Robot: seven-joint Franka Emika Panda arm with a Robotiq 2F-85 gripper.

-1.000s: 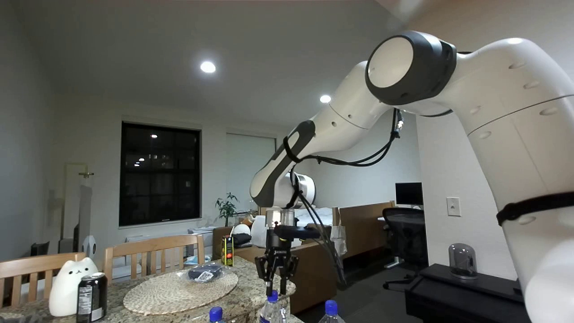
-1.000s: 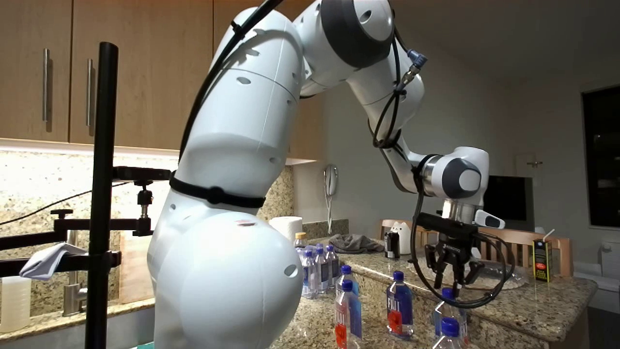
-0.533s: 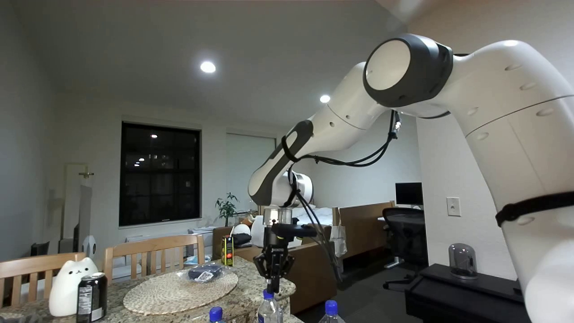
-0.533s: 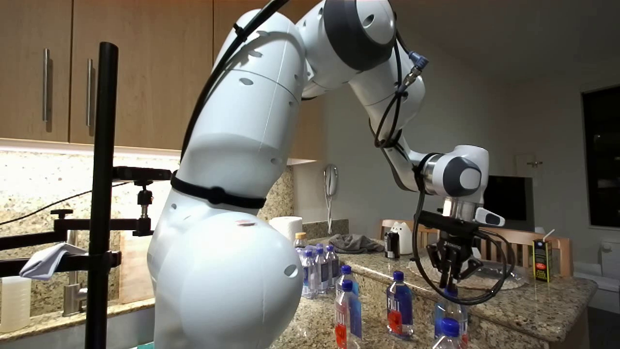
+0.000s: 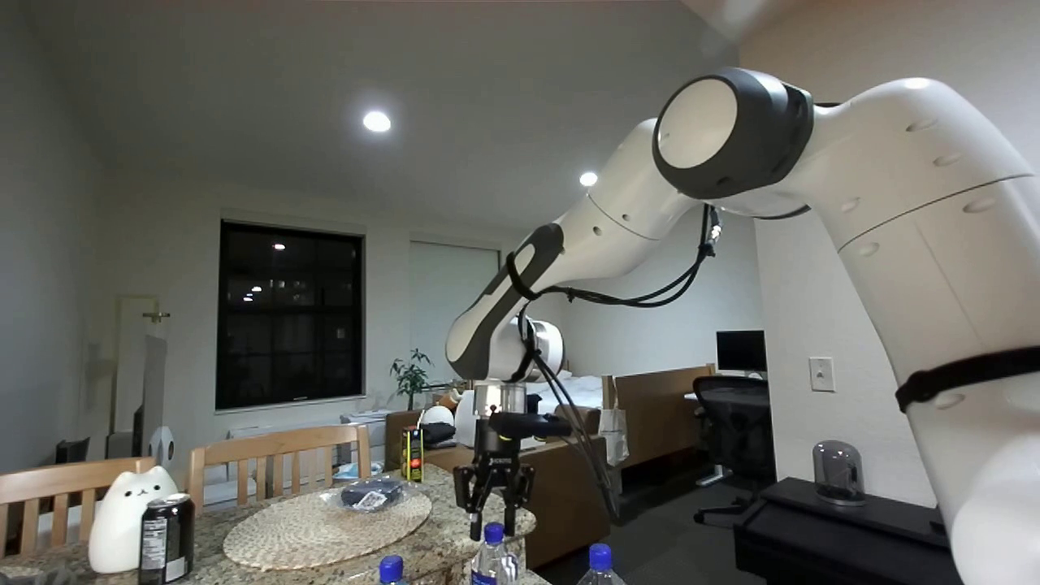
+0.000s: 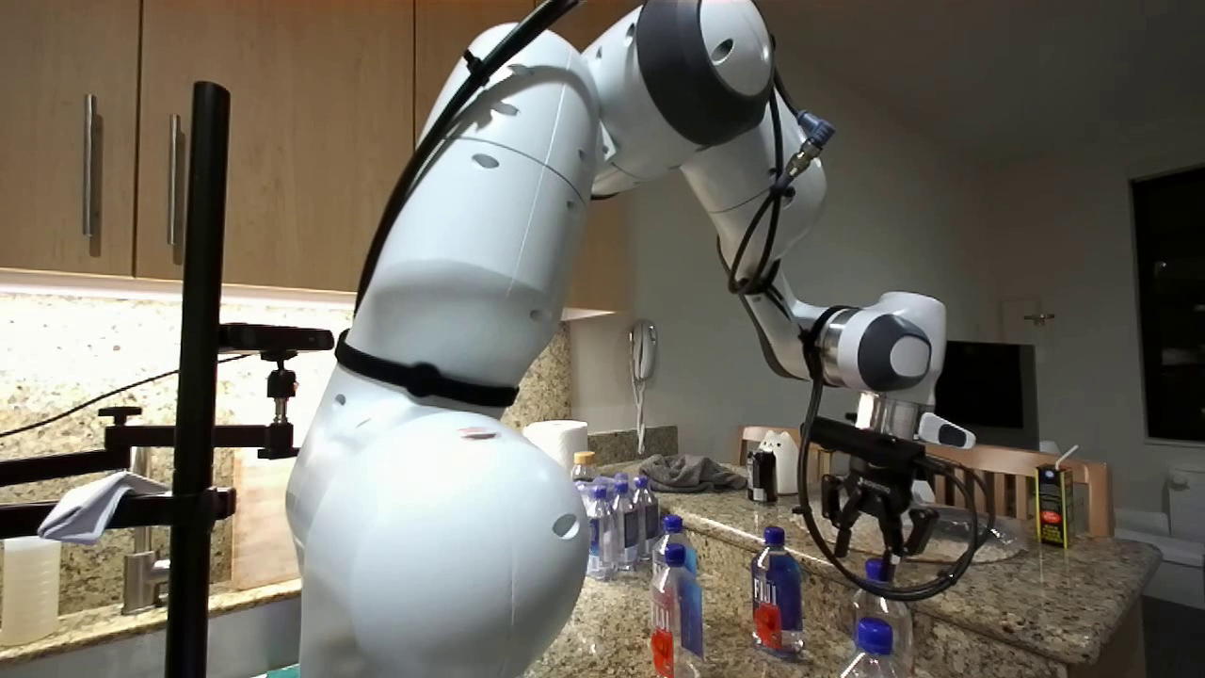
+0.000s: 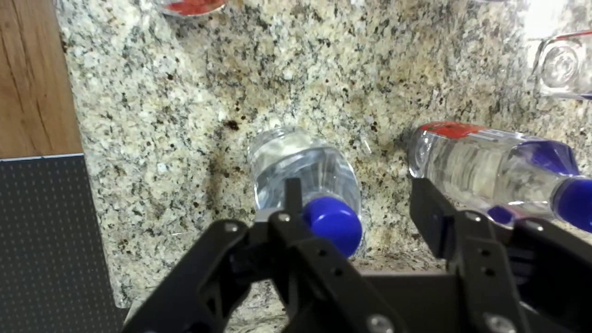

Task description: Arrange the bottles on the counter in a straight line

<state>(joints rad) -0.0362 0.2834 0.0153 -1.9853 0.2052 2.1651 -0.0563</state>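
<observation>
Gripper: spread apart; we hold nothing.
Cap: near one finger; if we come down crooked, we might bump it.
Bottle: stands under us, near the edge of the counter; a bump could tip it.

A dark window and wooden chairs show in both exterior views. In an exterior view, 2 ceiling lights glow at upper centre, and an office chair stands lower right on dark floor. In an exterior view, cabinets fill the upper left; a phone hangs on the wall mid-frame.
</observation>
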